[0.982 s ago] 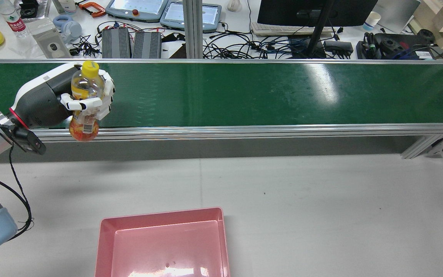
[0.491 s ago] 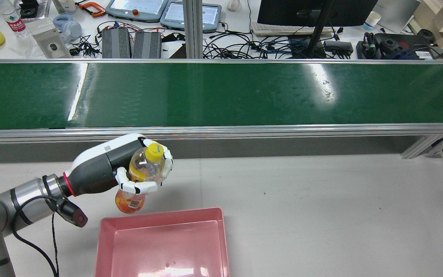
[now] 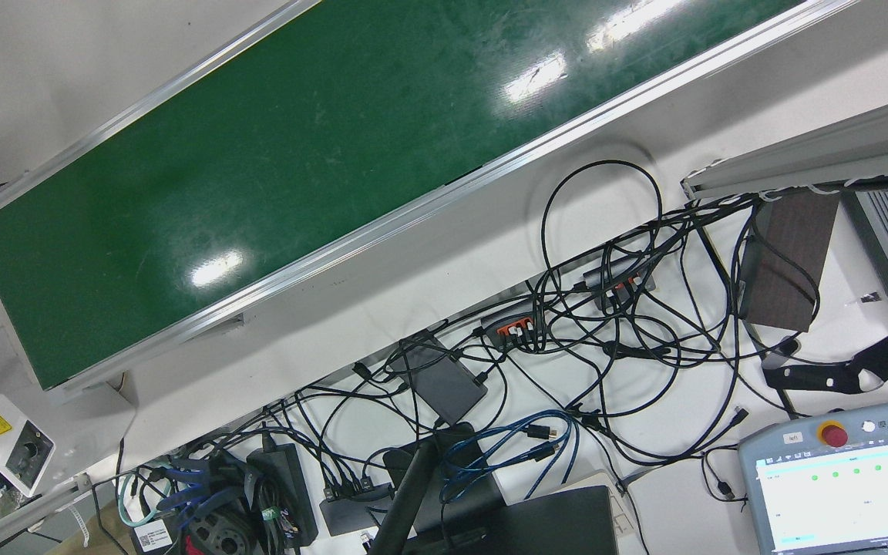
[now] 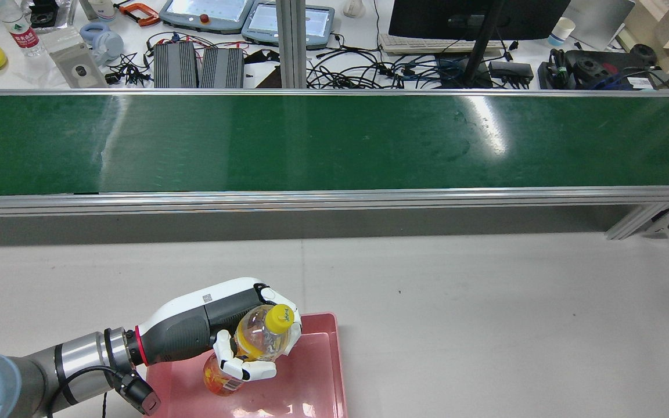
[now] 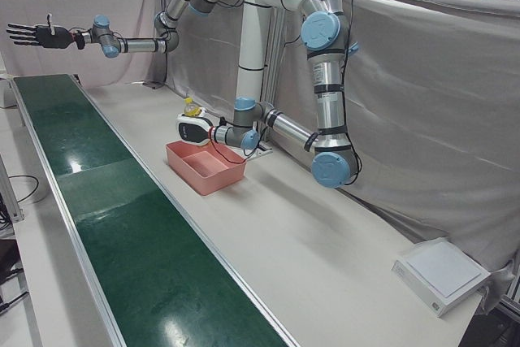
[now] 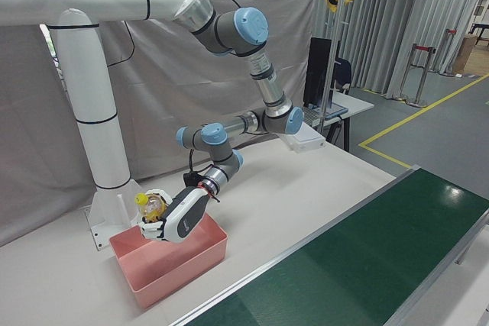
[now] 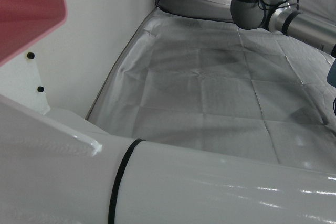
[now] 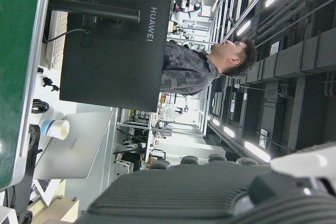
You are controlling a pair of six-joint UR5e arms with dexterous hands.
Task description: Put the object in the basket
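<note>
A clear bottle [image 4: 258,335] with a yellow cap and orange drink stands nearly upright in my left hand [image 4: 213,325], which is shut on it. The bottle hangs over the left part of the pink basket [image 4: 338,360], its base below the rim line in the rear view; whether it touches the floor is hidden. The right-front view shows the same hand [image 6: 177,219] and bottle [image 6: 153,207] above the basket [image 6: 183,269]. My right hand [image 5: 32,35] is far off over the end of the belt, fingers spread, holding nothing.
The long green conveyor belt [image 4: 334,142] runs across the back of the grey table. Beyond it are cables, a monitor and teach pendants. The arms' white pedestal [image 5: 252,54] stands behind the basket. A person shows in the right hand view.
My left hand carried the bottle from above the belt's near edge back across the table, and it now hangs over the basket. The grip did not change.
</note>
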